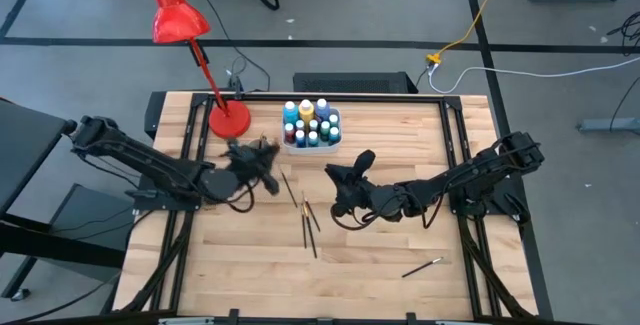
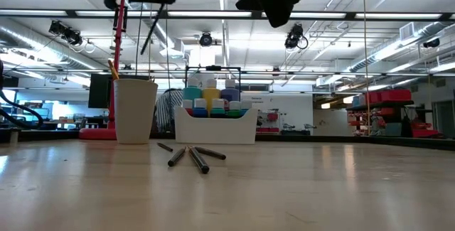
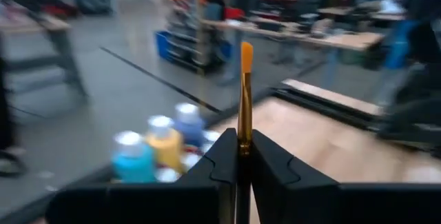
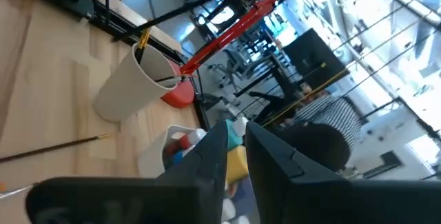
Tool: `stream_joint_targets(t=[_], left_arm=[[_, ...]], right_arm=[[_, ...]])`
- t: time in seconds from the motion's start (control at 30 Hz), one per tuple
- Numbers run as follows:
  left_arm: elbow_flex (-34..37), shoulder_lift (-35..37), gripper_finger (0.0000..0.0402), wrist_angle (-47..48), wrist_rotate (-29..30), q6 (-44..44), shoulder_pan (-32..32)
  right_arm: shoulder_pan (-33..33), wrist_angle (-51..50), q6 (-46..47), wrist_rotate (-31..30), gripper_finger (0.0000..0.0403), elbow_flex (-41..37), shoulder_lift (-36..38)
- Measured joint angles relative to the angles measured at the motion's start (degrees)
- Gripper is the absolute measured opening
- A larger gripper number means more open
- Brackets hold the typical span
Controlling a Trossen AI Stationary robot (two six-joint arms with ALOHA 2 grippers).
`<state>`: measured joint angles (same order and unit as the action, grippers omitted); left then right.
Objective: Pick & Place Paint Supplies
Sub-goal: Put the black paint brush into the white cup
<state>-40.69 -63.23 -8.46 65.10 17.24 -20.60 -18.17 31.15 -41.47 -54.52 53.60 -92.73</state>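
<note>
My left gripper (image 1: 258, 157) (image 3: 241, 151) hangs above the white cup (image 2: 135, 110), shut on a paintbrush (image 3: 244, 93) with orange bristles. The cup stands on its base and has another brush (image 2: 112, 69) in it. Small paint bottles (image 1: 311, 123) stand in a white tray (image 2: 213, 130) at the far middle. Several brushes (image 1: 308, 220) (image 2: 190, 156) lie flat on the table. My right gripper (image 1: 352, 167) (image 4: 236, 138) hovers in front of the tray, its fingers a narrow gap apart with nothing between them. My left gripper pinches the paintbrush between its two fingers at the gold ferrule (image 3: 243, 138), just behind the bristles. The bristle end (image 3: 246, 55) sticks out past the fingertips. In the low view the dark handle (image 2: 151, 26) slants down below the gripper, clear of the table and the cup.
A red desk lamp (image 1: 200, 55) stands on its round base (image 1: 229, 120) at the far left, close to the cup. One more brush (image 1: 422, 267) lies alone near the front right. Black rails (image 1: 455, 145) run along the table's edges.
</note>
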Motion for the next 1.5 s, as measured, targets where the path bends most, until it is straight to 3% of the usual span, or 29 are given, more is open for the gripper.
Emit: stream_joint_targets(t=[0.17,0.43,0.63,0.8,1.0,1.17,1.3,1.4,1.5], left_arm=[[0.10,2.80,0.0023,2.06,10.49,-7.58,0.09],[4.93,0.98,0.0030,1.92,14.82,-3.61,4.15],[8.82,-0.18,0.0024,1.78,11.76,-0.63,9.47],[10.56,-0.54,0.0041,0.05,9.36,-0.75,13.76],[10.95,-0.62,0.0036,-0.06,-2.23,2.14,17.34],[10.95,-0.62,0.0046,-0.06,-4.68,3.08,18.62],[10.95,-0.60,0.0070,-0.06,-4.94,2.63,18.73],[10.95,-0.60,0.0091,-0.06,-6.02,2.49,18.71],[10.95,-0.60,0.0114,-0.06,-6.30,2.49,18.73]], right_arm=[[0.00,-0.47,1.62,2.75,0.0058,0.00,0.00],[0.00,-0.51,1.61,15.83,0.0058,0.00,0.00],[0.00,-0.74,1.61,25.80,0.0058,-0.02,0.00],[-0.02,-0.72,1.22,30.74,0.0058,-0.02,0.00],[0.50,-0.01,-23.82,36.23,0.0058,-0.02,0.00],[0.50,-0.34,-23.29,40.97,0.0058,-0.02,0.00],[0.46,0.18,-7.10,38.22,0.0058,-0.02,0.00],[0.50,-0.04,4.19,29.25,0.0058,-0.02,0.00],[0.52,-1.03,8.06,22.53,0.0058,-0.02,0.00]])
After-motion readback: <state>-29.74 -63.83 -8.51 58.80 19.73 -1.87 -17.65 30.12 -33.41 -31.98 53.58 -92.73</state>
